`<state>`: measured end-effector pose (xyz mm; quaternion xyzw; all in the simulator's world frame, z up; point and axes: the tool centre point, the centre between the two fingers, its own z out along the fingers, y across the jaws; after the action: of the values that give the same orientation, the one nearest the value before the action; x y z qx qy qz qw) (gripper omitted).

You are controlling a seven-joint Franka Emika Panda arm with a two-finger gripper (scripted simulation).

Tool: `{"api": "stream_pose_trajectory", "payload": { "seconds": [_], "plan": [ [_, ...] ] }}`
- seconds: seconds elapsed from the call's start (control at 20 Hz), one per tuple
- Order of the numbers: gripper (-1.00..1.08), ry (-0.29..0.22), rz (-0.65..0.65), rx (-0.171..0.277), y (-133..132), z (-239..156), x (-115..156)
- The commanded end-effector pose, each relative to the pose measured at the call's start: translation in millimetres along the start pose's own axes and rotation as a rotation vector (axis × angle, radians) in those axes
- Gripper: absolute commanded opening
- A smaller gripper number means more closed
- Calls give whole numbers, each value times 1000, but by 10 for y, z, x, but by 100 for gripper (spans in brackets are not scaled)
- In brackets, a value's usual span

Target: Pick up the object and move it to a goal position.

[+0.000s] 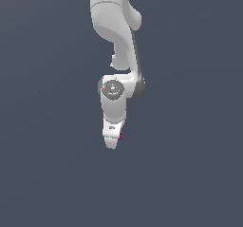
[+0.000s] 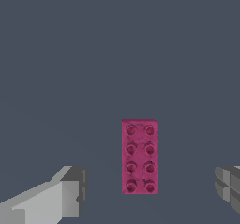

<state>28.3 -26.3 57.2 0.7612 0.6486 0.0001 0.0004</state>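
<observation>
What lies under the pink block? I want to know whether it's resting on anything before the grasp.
The pink block lies on plain dark grey floor, between the open gripper fingers. Nothing else shows around it; the patch directly beneath is covered.

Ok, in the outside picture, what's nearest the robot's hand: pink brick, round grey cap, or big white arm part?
1. Pink brick, right beside the hand, on the exterior view's right.
2. Round grey cap, higher up the arm.
3. Big white arm part, at the top.
</observation>
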Motion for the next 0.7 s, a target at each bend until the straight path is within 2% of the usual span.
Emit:
{"api": "stream_pose_trajectory", "payload": {
  "seconds": [0.0, 0.3, 0.55, 0.6, 0.65],
  "plan": [
    [100, 0, -1, 1, -7, 85, 1],
    [100, 0, -4, 1, -15, 384, 1],
    [100, 0, -5, 1, -4, 452, 4],
    [-100, 0, -5, 1, -4, 452, 4],
    [-100, 0, -5, 1, -4, 452, 4]
  ]
}}
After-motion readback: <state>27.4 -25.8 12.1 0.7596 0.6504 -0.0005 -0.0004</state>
